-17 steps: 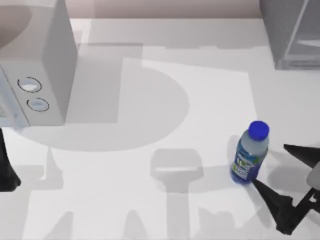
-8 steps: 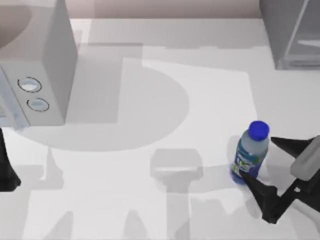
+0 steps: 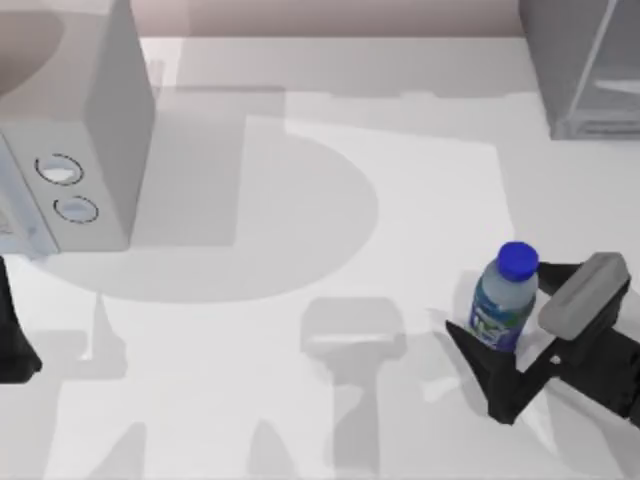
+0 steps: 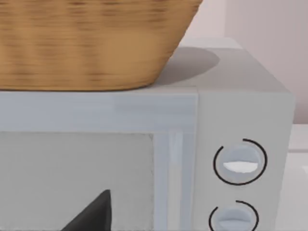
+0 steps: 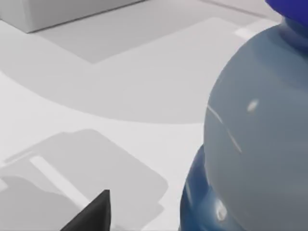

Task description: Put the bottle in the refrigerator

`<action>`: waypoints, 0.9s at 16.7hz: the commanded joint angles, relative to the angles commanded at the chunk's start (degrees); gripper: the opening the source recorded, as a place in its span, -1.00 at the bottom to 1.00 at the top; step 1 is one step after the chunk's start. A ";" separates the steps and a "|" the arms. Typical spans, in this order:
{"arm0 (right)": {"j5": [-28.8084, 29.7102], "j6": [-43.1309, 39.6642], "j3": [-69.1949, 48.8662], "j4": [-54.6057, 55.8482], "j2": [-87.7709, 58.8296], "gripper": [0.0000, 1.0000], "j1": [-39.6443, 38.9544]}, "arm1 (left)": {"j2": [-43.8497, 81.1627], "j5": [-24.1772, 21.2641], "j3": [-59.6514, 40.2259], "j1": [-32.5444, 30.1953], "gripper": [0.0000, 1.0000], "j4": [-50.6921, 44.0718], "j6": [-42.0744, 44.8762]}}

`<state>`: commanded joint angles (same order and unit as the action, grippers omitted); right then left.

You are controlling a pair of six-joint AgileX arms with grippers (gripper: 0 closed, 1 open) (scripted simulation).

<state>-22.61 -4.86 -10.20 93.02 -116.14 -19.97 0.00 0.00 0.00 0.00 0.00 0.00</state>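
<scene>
The bottle [image 3: 503,302], clear bluish with a blue cap and a green and white label, stands upright on the table at the right front. My right gripper [image 3: 498,300] is open and straddles it, with one dark finger [image 3: 480,355] in front of the bottle and the other behind it. In the right wrist view the bottle [image 5: 255,144] looms very close beside one fingertip [image 5: 94,214]. The grey refrigerator [image 3: 580,70] stands at the far right corner. My left arm [image 3: 10,340] is parked at the left edge, and its fingertip [image 4: 94,214] shows in the left wrist view.
A white box with two round dials [image 3: 70,130] stands at the far left, a wicker basket [image 4: 91,43] on top of it. Bare white table [image 3: 320,230] lies between it and the bottle, and on toward the refrigerator.
My right gripper has slid left toward the bottle, so its open fingers now stand on either side of it. The bottle and the left arm have not moved.
</scene>
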 joint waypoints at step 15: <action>0.00 0.00 0.00 0.00 0.00 -0.98 0.00 | 0.00 0.00 0.00 0.00 1.00 0.00 0.00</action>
<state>-22.61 -4.86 -10.20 93.02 -116.14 -19.97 0.00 0.00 0.00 0.00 0.00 0.00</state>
